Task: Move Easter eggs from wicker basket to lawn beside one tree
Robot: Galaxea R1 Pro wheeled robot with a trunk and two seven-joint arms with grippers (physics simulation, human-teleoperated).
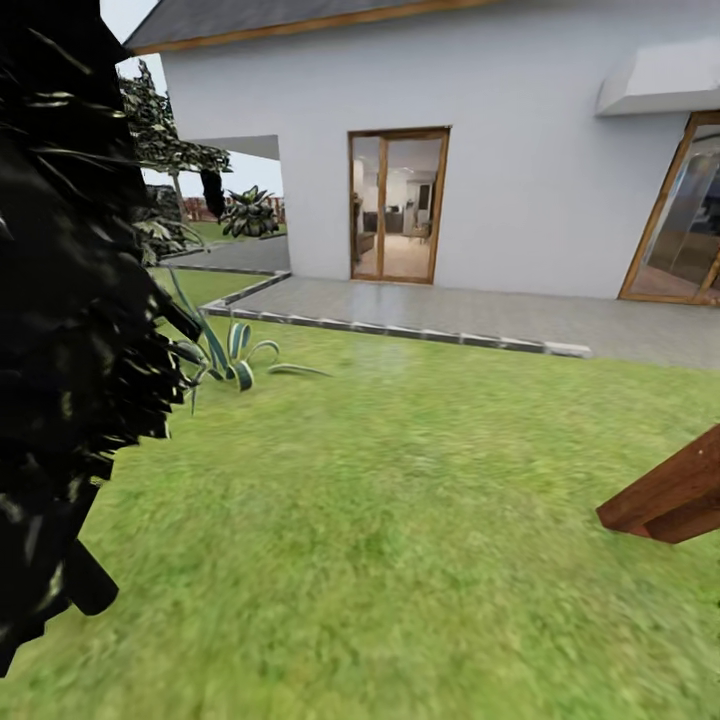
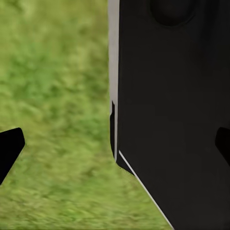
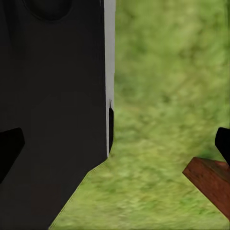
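Observation:
The Easter eggs and the wicker basket are out of view. The lawn [image 1: 400,520] spreads across the head view as mottled green grass. In the left wrist view, my left gripper [image 2: 115,146] is open, its dark fingertips [image 2: 9,149] far apart over grass, with the robot's black body [image 2: 177,120] close beside it. My right gripper [image 3: 115,146] is open too, its fingertips [image 3: 9,149] wide apart above the grass with nothing between them. Neither holds anything.
An all-black tree [image 1: 60,300] crowds the left edge, with a leafy canopy [image 1: 160,130] behind it. A striped spiky plant [image 1: 235,355] grows beside it. A brown wooden beam [image 1: 670,500] juts in at the right and appears in the right wrist view [image 3: 211,184]. Beyond lie a grey patio [image 1: 480,315] and a white house [image 1: 480,150].

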